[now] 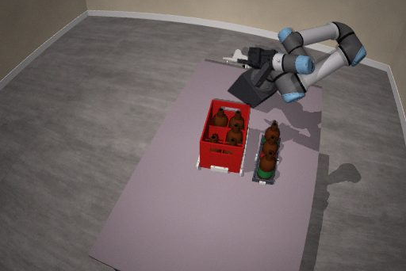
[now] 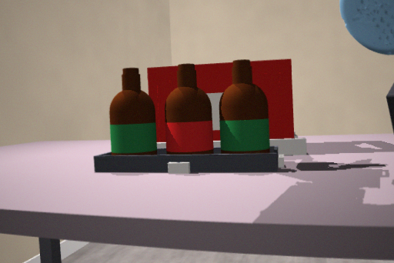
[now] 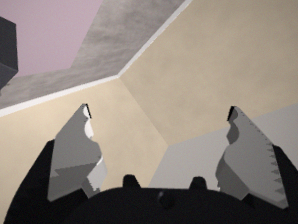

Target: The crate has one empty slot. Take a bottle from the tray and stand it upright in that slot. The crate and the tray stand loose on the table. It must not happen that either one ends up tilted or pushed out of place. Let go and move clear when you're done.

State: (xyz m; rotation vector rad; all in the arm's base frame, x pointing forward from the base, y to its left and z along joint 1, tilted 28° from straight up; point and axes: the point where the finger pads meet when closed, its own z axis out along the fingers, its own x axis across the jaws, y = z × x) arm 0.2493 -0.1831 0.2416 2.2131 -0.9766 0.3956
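So you've got the red plastic crate (image 1: 222, 157) sitting loose near the middle of the pale lilac table (image 1: 178, 212), and right beside it, on the side away from the room's corner, the shallow dark grey tray (image 2: 185, 161) with three brown bottles lined up in a row. From the exterior view they're all upright: a brown bottle with a green label (image 2: 132, 121) at the left end, a brown bottle with a red label (image 2: 188, 119) in the middle, and a second green-labelled brown bottle (image 2: 244, 115) at the right end, each just beside its neighbour. Behind them you can see the crate's red side wall. Looking down from the top view, the crate already holds brown bottles in its cells, though you can't really make out which cell is the free one from that angle. Your grey-and-blue jointed arm (image 1: 317, 58) is folded up over its dark base (image 1: 251, 89) at the far end of the table, well apart from both crate and tray. The two-jaw gripper (image 1: 238, 59) points out past the table edge, and in the wrist view you're just staring at the beige wall and grey floor between the pale grey fingers. The jaws are spread all the way apart with nothing between them.
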